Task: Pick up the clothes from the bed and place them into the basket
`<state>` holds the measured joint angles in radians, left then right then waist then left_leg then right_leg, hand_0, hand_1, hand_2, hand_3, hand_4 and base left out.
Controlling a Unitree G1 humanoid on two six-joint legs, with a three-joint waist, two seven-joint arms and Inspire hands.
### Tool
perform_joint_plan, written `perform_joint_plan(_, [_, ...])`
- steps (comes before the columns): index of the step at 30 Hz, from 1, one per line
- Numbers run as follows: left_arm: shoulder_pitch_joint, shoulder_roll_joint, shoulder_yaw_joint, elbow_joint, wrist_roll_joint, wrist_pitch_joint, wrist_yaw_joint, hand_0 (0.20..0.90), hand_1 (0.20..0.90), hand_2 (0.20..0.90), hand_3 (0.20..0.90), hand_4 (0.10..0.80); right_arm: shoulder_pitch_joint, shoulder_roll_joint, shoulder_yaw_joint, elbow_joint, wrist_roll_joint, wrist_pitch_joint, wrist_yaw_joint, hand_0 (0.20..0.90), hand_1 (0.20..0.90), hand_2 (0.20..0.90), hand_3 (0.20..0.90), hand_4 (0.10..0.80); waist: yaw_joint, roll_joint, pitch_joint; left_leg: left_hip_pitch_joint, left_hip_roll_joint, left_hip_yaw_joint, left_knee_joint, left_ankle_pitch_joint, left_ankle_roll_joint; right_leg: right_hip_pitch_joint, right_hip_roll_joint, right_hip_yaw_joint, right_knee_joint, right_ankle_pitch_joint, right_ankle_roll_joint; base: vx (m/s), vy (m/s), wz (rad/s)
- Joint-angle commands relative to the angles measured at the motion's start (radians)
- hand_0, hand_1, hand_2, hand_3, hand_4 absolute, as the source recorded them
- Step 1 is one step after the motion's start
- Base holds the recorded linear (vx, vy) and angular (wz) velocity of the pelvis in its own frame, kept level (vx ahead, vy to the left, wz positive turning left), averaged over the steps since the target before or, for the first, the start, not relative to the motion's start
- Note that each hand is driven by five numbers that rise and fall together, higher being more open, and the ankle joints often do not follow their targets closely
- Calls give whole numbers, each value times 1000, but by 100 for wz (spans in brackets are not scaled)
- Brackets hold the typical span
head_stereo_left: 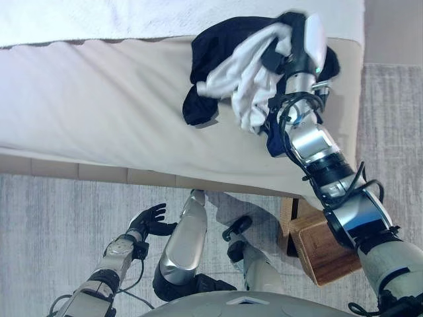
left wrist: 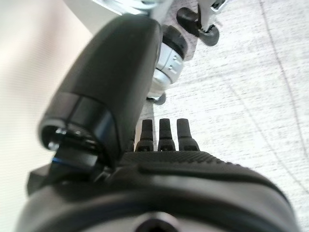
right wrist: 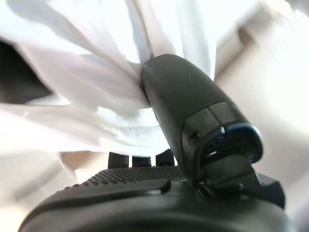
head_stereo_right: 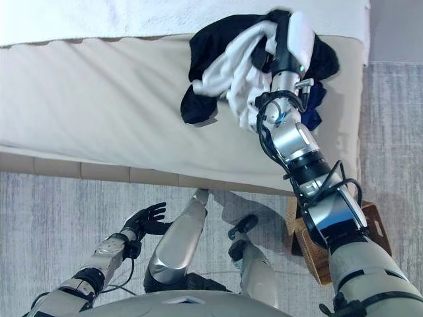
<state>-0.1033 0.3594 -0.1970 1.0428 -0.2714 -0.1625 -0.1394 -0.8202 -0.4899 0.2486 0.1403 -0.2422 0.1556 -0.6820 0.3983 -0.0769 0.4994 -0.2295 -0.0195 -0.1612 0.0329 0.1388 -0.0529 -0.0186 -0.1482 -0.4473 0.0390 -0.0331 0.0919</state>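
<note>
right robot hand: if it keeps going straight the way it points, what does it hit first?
The white garment: the right robot hand already has its thumb pressed into it in the pile of clothes on the bed. Beyond that probably dark cloth, then mattress; depth is unclear.

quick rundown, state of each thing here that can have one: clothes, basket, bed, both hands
white garment: bunched, pinched by the right robot hand
dark clothes: heaped on the bed, partly under the white garment
bed: bare apart from the pile
basket: on the floor beside the bed, contents hidden
left robot hand: open, idle, low over the floor
</note>
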Motion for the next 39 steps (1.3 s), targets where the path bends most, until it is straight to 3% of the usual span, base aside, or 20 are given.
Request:
perform_joint_plan(1, [115,-27,-7,43,47,-46,-27,900,900,900,900,800,-43,-148,-131,-188,-135,-152,-202,300,300,300,200,100,-72,9,-174,51,1,17,-44,-118,60,-16,50,41,89,-89,-42,113,63,-23])
perform_joint_plan(5, [143,-49,-1,42,85,-12,-28,900,900,900,900,800,35,-228,-195,-287,-100,-116,-200,300,300,300,200,100,-101,13,-257,118,4,47,-66,-129,54,42,57,67,48,-83,-37,117,21,-21])
perform_joint_plan(11, [156,-62,7,75,163,32,-7,900,900,900,900,800,149,-276,-269,-307,-62,-103,-217,300,300,300,200,100,-137,-6,-324,160,14,86,-104,-124,44,86,76,90,-4,-69,-33,35,-79,-16])
perform_joint_plan(17, [148,-62,23,128,216,101,2,900,900,900,900,800,279,-321,-406,-322,21,-101,-265,300,300,300,200,100,-221,-6,-376,201,21,147,-110,-144,52,87,83,139,-25,-53,-29,-21,-51,-17])
perform_joint_plan(21, [135,-48,26,120,204,143,-21,900,900,900,900,800,356,-349,-437,-268,177,-82,-107,300,300,300,200,100,-279,11,-395,243,24,193,-107,-165,54,84,83,184,-20,-52,-30,-23,-36,-41])
perform_joint_plan(29, [105,-49,-14,97,156,133,-42,900,900,900,900,800,363,-335,-357,-168,493,-237,404,300,300,300,200,100,-317,15,-406,282,33,229,-96,-175,43,104,86,198,-17,-52,-42,-19,-42,-33])
perform_joint_plan(32, [96,-57,-49,83,157,128,-50,900,900,900,900,800,256,-356,-264,-135,607,-226,564,300,300,300,200,100,-297,-8,-408,289,28,218,-87,-177,37,126,87,180,-37,-43,-45,-14,-26,-17])
perform_joint_plan(36, [102,-57,-71,90,179,125,-46,900,900,900,900,800,148,-345,-187,-121,766,-184,675,300,300,300,200,100,-271,-32,-409,293,27,209,-84,-174,30,146,92,162,-68,-29,-47,2,-27,8])
perform_joint_plan(39, [103,-36,-87,118,218,133,-44,900,900,900,900,800,23,-269,-76,-88,952,-83,789,300,300,300,200,100,-226,-59,-408,297,26,190,-83,-170,21,165,96,135,-89,-19,-49,12,-34,17])
